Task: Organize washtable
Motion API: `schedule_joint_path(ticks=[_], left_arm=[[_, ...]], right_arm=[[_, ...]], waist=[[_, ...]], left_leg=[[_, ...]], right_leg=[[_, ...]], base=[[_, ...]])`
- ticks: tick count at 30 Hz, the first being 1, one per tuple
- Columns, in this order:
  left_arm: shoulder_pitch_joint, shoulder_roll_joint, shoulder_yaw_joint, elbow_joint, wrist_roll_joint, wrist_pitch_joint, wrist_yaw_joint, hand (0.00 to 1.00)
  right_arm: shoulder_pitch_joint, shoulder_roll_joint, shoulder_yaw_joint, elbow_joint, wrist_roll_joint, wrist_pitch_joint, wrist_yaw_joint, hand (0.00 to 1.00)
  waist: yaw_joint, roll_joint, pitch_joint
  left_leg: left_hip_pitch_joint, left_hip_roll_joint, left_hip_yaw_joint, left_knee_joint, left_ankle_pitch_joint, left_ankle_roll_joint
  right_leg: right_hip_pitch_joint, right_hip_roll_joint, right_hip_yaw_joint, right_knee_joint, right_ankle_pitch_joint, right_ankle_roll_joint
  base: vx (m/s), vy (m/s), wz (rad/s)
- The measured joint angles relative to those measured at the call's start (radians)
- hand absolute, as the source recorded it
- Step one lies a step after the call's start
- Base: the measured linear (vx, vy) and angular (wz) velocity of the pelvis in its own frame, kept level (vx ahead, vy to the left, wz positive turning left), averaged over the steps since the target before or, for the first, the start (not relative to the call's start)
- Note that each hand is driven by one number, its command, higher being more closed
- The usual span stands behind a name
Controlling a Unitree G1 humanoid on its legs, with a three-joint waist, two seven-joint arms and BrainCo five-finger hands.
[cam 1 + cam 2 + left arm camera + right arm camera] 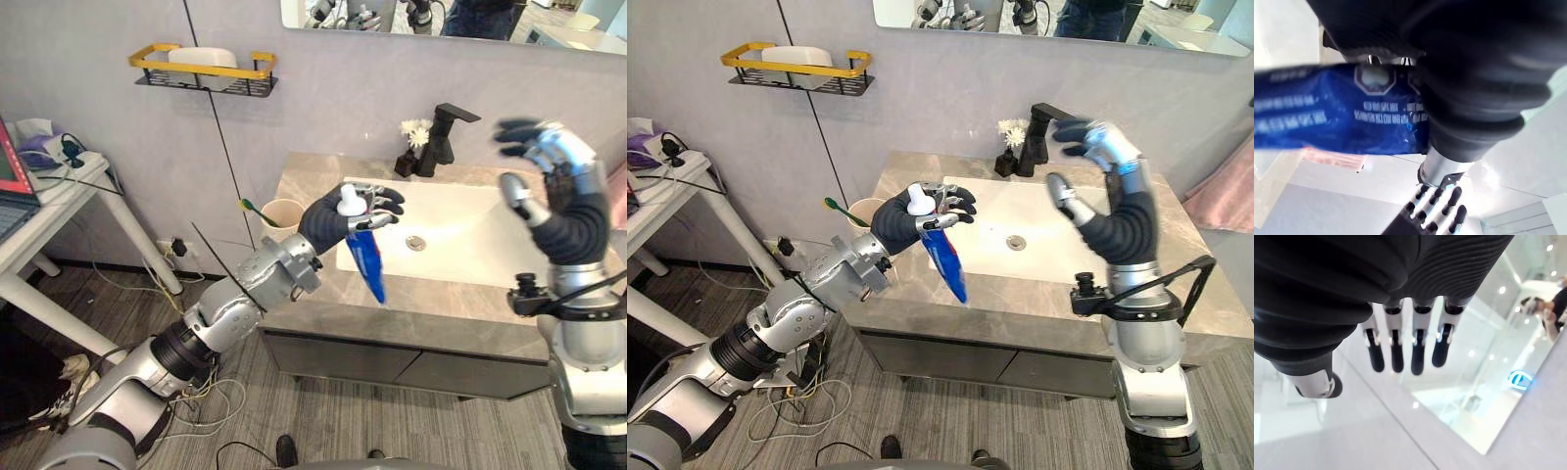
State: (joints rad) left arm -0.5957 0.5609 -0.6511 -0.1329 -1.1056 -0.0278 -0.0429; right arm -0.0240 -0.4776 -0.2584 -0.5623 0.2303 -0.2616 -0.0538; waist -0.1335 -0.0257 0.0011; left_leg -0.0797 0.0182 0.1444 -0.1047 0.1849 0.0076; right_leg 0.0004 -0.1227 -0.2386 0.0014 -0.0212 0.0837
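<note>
— We're seeing the left hand clamping its fingers on a blue toothpaste tube with a white cap above the left edge of the white sink. The fingers are hiding its neck.
— It's pointing cap up, tail slanting down and near. The wrist view is adding blurred print. The right hand is hanging raised, fingers spread apart.

White print and a hexagonal emblem are spotted on the blue tube over the left rim of the basin, yet nothing there can be read. A glowing blue sign is caught in the right wrist view, equally unreadable.
</note>
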Motion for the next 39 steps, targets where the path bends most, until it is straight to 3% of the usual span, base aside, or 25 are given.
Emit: schedule_joint_path(ticks=[4,8,16,19,22,25,28,39], left_arm=[[0.0,0.0,0.015,0.0,0.001,0.0,-0.001,1.0],[0.003,0.001,0.069,0.0,0.008,0.001,-0.001,1.0],[0.005,0.012,0.207,0.0,0.02,-0.001,0.002,1.0],[-0.083,0.147,0.247,0.04,0.022,-0.021,0.01,1.0],[-0.233,0.264,0.211,0.101,0.022,-0.029,0.025,1.0],[-0.408,0.388,0.146,0.121,0.022,-0.081,0.022,1.0],[-0.428,0.417,0.146,0.097,0.024,-0.125,0.02,1.0],[-0.362,0.435,0.145,0.085,0.048,-0.134,-0.02,1.0]], right_arm=[[0.016,0.001,-0.135,0.0,0.086,-0.011,-0.013,0.0],[0.016,0.018,-0.182,-0.001,0.115,-0.042,-0.037,0.0],[0.053,0.169,-0.203,0.001,0.125,-0.043,-0.057,0.0],[0.165,0.305,-0.053,0.041,0.225,-0.046,-0.055,0.0],[0.295,0.367,0.137,0.071,0.329,-0.03,-0.023,0.0],[0.412,0.403,0.299,0.114,0.413,0.033,0.07,0.0],[0.428,0.413,0.308,0.158,0.472,0.061,0.116,0.0],[0.431,0.413,0.257,0.162,0.474,0.074,0.146,0.0]], waist=[[-0.004,0.0,0.0],[-0.015,-0.002,-0.001],[-0.017,-0.004,-0.003],[-0.013,-0.004,-0.003],[-0.007,-0.002,-0.003],[0.005,0.007,-0.004],[0.008,0.018,-0.009],[0.007,0.039,-0.019]], left_leg=[[-0.001,0.001,0.007,0.0,-0.002,-0.003],[0.0,0.001,0.01,0.0,0.0,0.0],[0.002,0.002,0.025,0.0,0.0,0.0],[0.003,0.011,0.028,0.0,-0.001,0.0],[0.003,0.016,0.029,0.0,-0.005,-0.006],[0.001,0.017,0.024,0.0,-0.012,-0.008],[0.001,0.013,0.024,0.001,-0.013,-0.007],[0.001,0.016,0.024,0.001,-0.012,-0.006]], right_leg=[[0.0,0.0,0.001,-0.003,0.0,0.001],[-0.001,0.0,0.004,-0.005,0.002,0.003],[-0.005,0.005,0.021,-0.006,0.014,-0.003],[-0.004,0.013,0.023,-0.006,0.015,-0.009],[-0.005,0.017,0.022,-0.005,0.01,-0.02],[-0.004,0.014,0.021,-0.005,0.01,-0.02],[-0.004,0.008,0.019,-0.005,0.01,-0.02],[-0.001,0.011,0.015,-0.007,0.01,-0.02]], base=[[0.0,0.0,0.0],[0.0,0.0,-0.03],[0.01,0.0,-0.05],[0.0,-0.005,-0.01],[0.0,0.0,0.0],[0.0,0.0,0.0],[0.0,0.0,0.0],[0.0,0.003,0.01]])
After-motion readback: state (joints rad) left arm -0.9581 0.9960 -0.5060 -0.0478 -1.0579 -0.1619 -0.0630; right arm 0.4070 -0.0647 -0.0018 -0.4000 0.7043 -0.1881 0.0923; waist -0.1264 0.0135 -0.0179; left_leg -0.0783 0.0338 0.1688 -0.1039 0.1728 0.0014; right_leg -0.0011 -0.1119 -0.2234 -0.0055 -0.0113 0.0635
